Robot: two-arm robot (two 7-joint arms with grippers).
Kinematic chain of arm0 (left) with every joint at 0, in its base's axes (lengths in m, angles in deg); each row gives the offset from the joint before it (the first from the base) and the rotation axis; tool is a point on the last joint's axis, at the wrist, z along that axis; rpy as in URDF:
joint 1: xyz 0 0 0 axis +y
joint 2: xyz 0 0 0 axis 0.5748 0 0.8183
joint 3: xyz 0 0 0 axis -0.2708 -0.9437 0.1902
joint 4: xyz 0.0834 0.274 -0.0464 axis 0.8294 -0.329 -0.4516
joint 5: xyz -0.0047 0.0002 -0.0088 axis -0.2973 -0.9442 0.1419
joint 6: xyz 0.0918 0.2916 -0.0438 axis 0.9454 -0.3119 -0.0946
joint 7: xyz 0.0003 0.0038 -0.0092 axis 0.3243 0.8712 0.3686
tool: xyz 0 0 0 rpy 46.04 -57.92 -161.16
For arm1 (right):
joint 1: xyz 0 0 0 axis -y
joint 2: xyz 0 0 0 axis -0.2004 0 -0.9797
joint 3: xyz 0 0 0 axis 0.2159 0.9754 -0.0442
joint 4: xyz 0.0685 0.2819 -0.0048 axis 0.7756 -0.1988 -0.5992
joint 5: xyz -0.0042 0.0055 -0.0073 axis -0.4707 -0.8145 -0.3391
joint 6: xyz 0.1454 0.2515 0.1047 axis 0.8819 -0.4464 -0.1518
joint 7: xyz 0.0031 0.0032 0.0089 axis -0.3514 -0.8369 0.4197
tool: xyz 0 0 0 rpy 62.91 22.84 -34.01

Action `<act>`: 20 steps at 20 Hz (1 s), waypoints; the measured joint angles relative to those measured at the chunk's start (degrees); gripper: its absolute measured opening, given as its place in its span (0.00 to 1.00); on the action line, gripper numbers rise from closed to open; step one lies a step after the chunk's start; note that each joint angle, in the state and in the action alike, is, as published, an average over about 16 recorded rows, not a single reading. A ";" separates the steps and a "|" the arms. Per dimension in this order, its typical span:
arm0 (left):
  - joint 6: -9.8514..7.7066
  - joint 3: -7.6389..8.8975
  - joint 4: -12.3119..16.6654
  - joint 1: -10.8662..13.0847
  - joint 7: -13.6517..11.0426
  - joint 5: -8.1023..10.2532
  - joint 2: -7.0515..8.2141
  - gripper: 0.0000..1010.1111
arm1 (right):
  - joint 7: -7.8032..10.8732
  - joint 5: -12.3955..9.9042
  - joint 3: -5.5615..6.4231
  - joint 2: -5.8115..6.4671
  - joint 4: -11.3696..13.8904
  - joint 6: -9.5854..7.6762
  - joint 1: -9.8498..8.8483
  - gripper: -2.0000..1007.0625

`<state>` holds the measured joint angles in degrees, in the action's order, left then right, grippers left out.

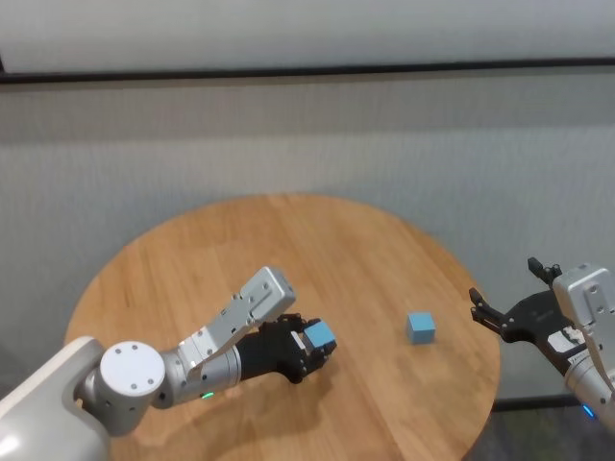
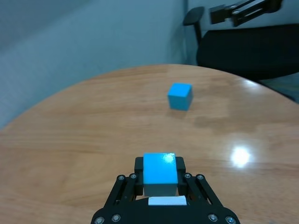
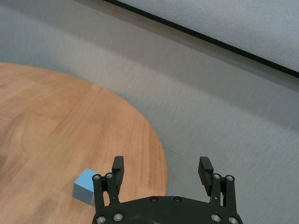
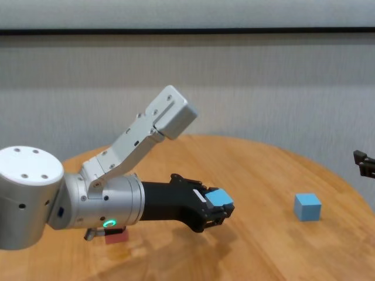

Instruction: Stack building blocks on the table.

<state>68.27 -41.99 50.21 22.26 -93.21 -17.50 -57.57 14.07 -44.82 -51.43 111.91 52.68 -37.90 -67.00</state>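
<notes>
Light blue is the cube clamped between the fingers of the left end effector, which is held low over the near middle of the wood-grain tabletop; whether the cube is clear of the surface cannot be told for certain, though the chest view suggests it is carried slightly above it. A second light blue cube is seen resting alone toward the right edge of the tabletop, well apart from the held one. A pink block is partly visible near the near-left edge, beneath the left forearm. The right end effector is parked off the right edge, its fingers spread wide and nothing held.

The step in hand is judged to be the setting down of the held cube on the tabletop. It is best done if the cube is lowered onto the tabletop where it is, so that the resting cube is not nudged. The grip should be released only once the cube rests on the tabletop, lest it drop.
</notes>
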 joint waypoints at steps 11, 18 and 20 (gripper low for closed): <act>0.06 0.36 -3.95 -1.21 1.26 -2.23 -1.70 0.39 | 0.00 0.00 0.00 0.00 0.00 0.00 0.00 1.00; 0.02 0.97 -4.87 -1.39 1.16 -2.74 -1.94 0.44 | 0.00 0.00 0.00 0.00 0.00 0.00 0.00 1.00; -0.03 1.14 -4.83 -1.38 1.12 -2.77 -1.91 0.47 | 0.00 0.00 0.00 0.00 0.00 0.00 0.00 1.00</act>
<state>68.24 -40.85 45.38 20.88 -92.09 -20.28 -59.48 14.07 -44.82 -51.43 111.91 52.68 -37.90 -67.00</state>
